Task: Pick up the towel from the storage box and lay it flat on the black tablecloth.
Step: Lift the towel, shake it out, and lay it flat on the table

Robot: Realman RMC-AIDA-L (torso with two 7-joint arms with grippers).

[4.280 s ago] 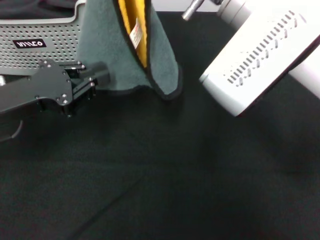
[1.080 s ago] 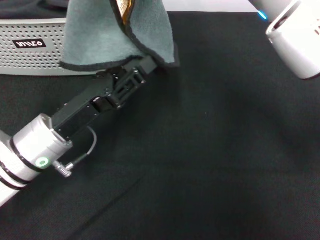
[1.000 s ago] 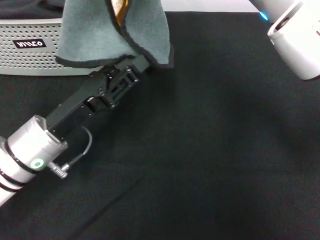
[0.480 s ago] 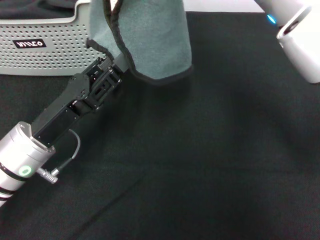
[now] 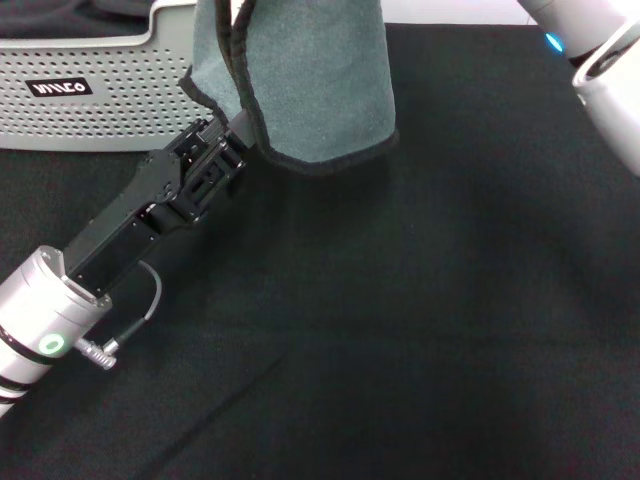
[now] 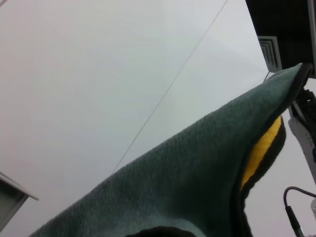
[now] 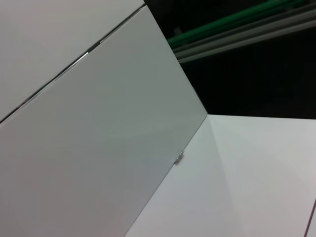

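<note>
We see the towel (image 5: 320, 80) hanging in the air, grey face outward, its top running out of the head view at the upper edge and its black stitched lower hem curving well above the black tablecloth (image 5: 420, 330). Whatever carries it from above is out of sight; only a white segment of the right arm (image 5: 610, 70) shows at the upper right corner, and we cannot tell how the right gripper stands. Our left gripper (image 5: 238, 128) reaches up from the lower left at a slant, its part-open black fingers meeting the towel's near left hem, where a fold of the edge sits against them; the cloth hides the fingertips, so we cannot tell whether they have hold of the hem. In the left wrist view the towel (image 6: 197, 182) fills the lower part, a sliver of its yellow-orange face showing inside the dark edging. The storage box (image 5: 90, 85) stands behind at the upper left, its perforated wall and black label facing us, the towel hanging just beside its right end. To the right of and below the towel, the tablecloth spreads broad and bare toward the near edge.
</note>
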